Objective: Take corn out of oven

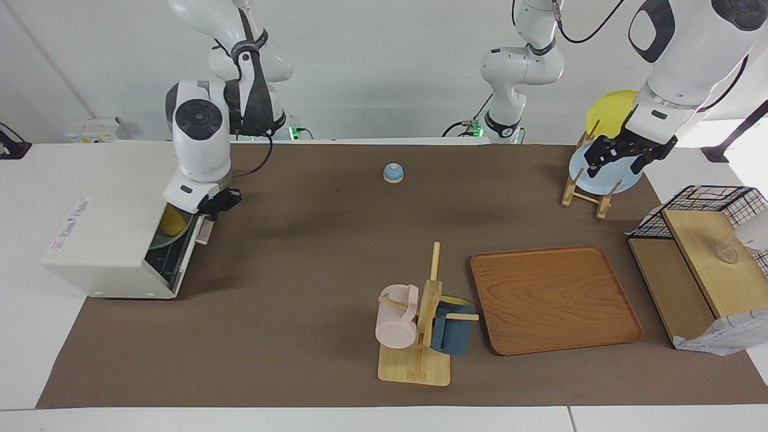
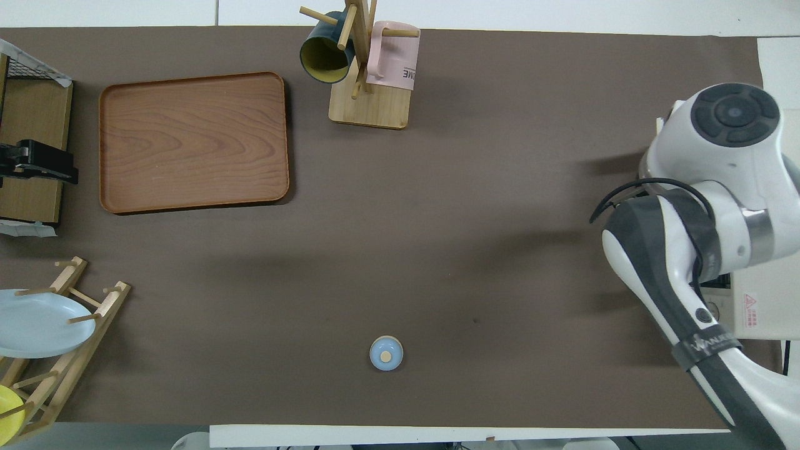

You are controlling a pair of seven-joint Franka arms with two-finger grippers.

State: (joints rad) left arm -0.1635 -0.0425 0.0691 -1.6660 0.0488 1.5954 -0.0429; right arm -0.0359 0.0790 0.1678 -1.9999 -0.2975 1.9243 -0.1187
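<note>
We read the oven (image 1: 114,240) as standing at the right arm's end of the counter (image 1: 300,252), its door swung down and its mouth facing the middle of the brown mat. Inside the opening a patch of bright yellow shows on a pale green plate (image 1: 168,237); we take that to be the corn (image 1: 171,221), though only one end of it shows, so we cannot tell how its long axis runs. The right hand (image 1: 207,207) sits at the top edge of the oven's mouth, just beside the corn, with the cob lying inward and slightly below it, deeper in the cavity. We cannot tell whether its fingers are spread or closed, since the wrist hides them, and the overhead view shows only the arm's upper joints over the oven. The left hand (image 1: 621,157) waits over the wooden box with the wire basket at the left arm's end, well apart from the oven, its fingers parted and holding nothing. In our judgement the right arm is plainly the one to reach in.
</note>
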